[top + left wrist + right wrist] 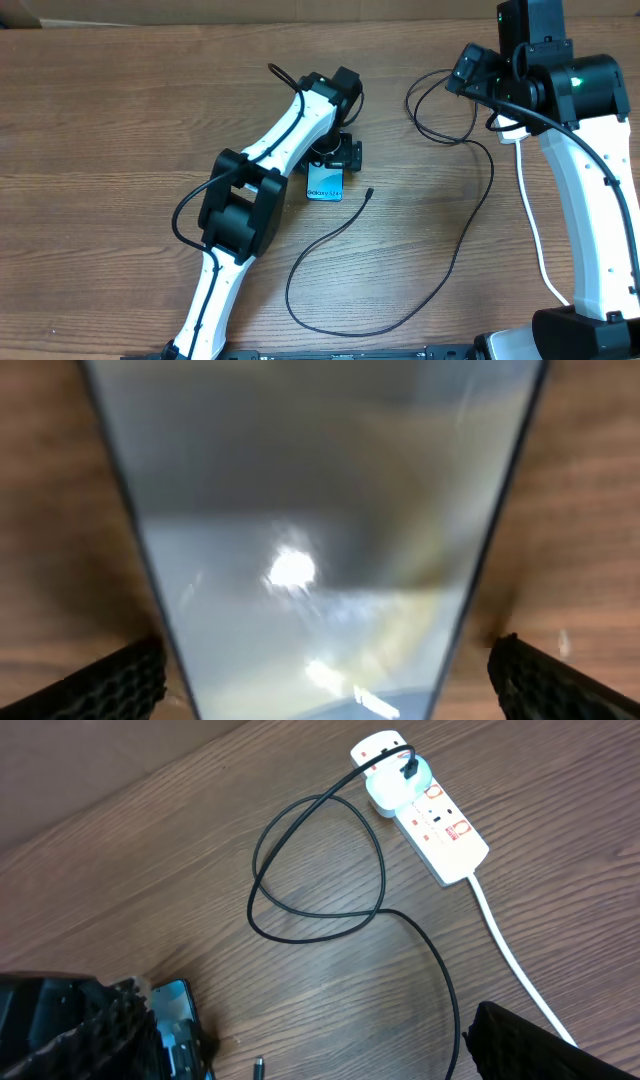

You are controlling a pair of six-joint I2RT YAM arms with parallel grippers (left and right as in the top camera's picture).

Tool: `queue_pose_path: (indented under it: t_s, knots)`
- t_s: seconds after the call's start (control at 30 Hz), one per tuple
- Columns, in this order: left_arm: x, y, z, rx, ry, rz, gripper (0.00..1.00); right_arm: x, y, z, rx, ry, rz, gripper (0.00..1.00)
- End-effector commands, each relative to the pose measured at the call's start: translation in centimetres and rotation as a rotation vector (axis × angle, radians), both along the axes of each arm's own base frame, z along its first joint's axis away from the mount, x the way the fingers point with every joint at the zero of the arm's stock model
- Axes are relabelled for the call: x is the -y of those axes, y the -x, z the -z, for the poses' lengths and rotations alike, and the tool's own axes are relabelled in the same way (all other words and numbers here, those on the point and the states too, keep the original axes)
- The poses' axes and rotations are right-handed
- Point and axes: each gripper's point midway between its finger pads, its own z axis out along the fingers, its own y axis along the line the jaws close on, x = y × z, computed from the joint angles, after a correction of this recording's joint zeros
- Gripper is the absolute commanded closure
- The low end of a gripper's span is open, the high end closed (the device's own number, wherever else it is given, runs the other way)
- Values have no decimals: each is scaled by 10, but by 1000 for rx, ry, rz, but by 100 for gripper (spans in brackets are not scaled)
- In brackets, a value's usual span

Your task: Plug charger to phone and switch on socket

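**Phone straddled, cable not yet in**

My left gripper [325, 650] sits low over the phone [325, 184] with its jaws spread wide. In the wrist view one finger stands off each long edge of the glass with wood showing between, so it has hold of nothing. My right gripper [295, 1020] is also fully spread and empty, hanging well apart from the phone, out toward the socket.

The phone lies flat on the table [120, 100], screen up, its upper part hidden under the left wrist in the overhead view. The charger [440, 960] has its connector tip [370, 192] lying loose on the wood just beside the phone, off the edge nearest my right arm and not touching it. From there the cable swings away from the phone in a wide curve and a loop. It ends at a white plug [395, 785] already seated in the socket [440, 825], well apart from the phone.

As I judge it, only the mains end is done. I have the tip to pick up and seat in the phone's port, then the switch to press. I cannot tell from here whether that switch is on.
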Motion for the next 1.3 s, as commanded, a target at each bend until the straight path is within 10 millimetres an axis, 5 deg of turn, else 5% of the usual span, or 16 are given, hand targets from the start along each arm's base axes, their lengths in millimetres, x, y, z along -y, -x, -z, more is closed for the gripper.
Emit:
queue_pose_path:
  t_s: [0.0,0.2,0.6,1.27]
  knots:
    - [-15,-15,6,66,-78,-4,0,-2,-4,-9,31,-7,-3,0]
    - [-11,-22,6,95,-66,7,10,-2,-3,-8,24,-5,-3,0]
    - [-11,-5,6,18,-54,3,9,-2,-3,-8,24,-5,-3,0]
    - [-5,-4,6,13,-18,30,25,-2,-3,-8,23,-5,-3,0]
